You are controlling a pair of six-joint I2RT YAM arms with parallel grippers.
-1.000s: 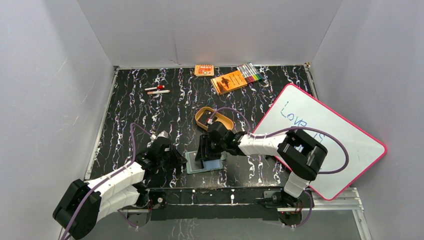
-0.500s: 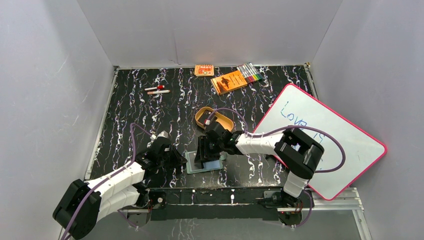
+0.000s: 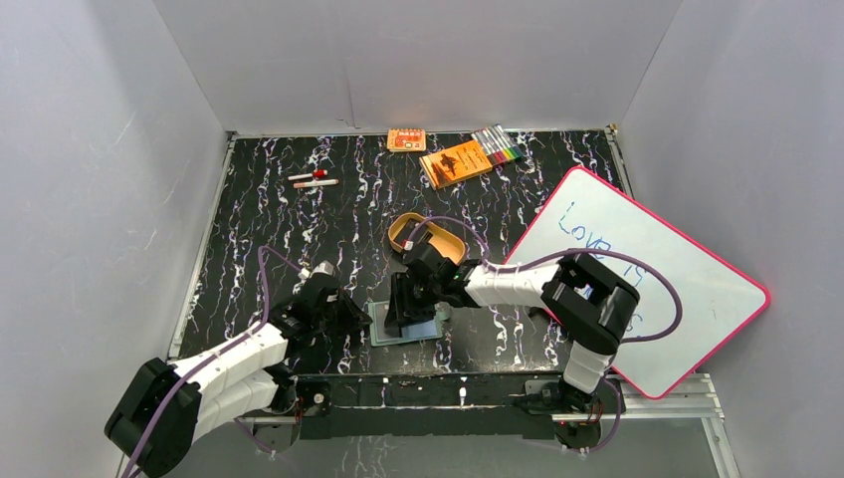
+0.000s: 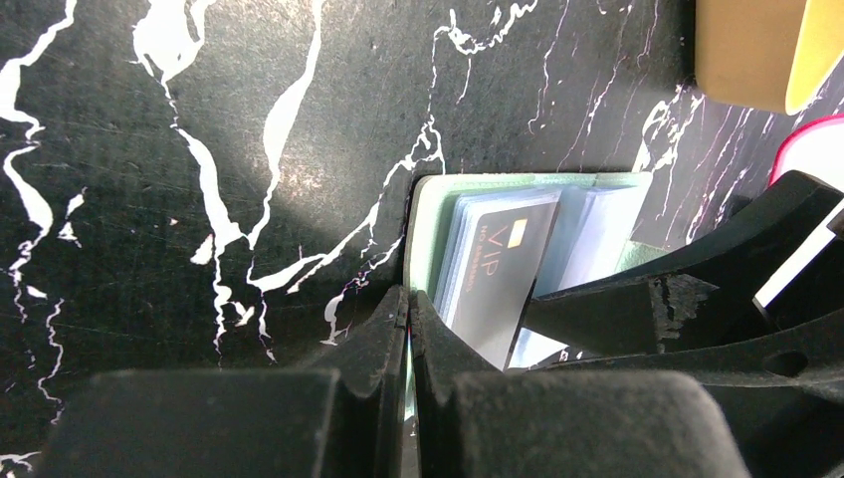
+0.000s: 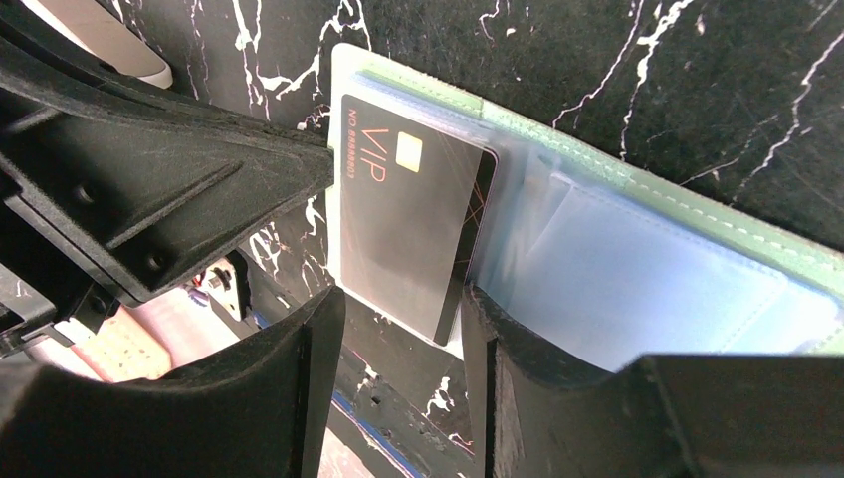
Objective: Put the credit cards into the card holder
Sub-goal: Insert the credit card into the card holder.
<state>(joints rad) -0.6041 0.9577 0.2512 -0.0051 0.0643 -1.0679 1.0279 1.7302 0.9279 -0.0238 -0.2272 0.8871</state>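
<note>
**One card half-seated, both tools engaged at the near edge**

The black marbled surface (image 3: 299, 229) carries everything. The work sits near its front edge, between your two arms.

Your left tool (image 4: 409, 299) is clenched, with a sliver of green edge caught between its fingers, so it looks to be pinning the card holder's left side. Your right tool (image 5: 403, 299) stands part-way spread with one finger against the right long side of the credit card and the other off it. I judge that it is pushing the card leftward across its width.

The card holder (image 5: 637, 289) lies open and flat, pale pockets facing up. It is soft fabric and light, so it will probably slide or buckle if pushed without that left-hand pin.

The credit card (image 5: 408, 219) lies over the holder's left half. Its far end looks tucked under a translucent pocket and its near end lies within the holder's edge. It is stiff, thin and slick, so push on its right long edge, leftward across its width. More cards are visible in the yellow tray.
</note>
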